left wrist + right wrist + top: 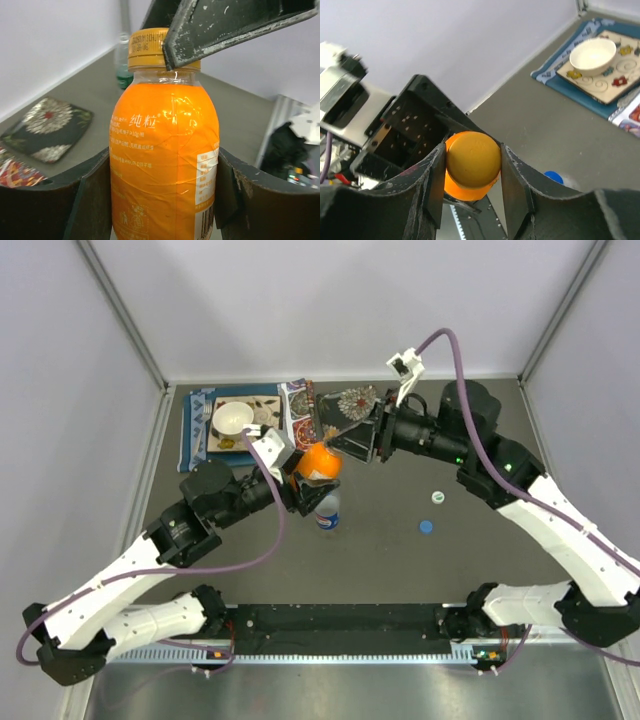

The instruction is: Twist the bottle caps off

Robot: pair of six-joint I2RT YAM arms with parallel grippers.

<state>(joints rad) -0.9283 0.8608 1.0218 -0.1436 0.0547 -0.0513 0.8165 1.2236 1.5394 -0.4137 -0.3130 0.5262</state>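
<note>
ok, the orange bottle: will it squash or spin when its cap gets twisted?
Maybe not hefty: the orange bottle looks empty at the neck. Its creased label hints at a thin wall, so it may dent in the left claw. The glossy label might let it spin while the right claw turns the cap.

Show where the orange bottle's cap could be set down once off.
Bare tabletop lies near centre, bordered by the standing bottle, the blue cap, the white cap and the near rail. Crowded: back left, with the mats and the bowl.
</note>
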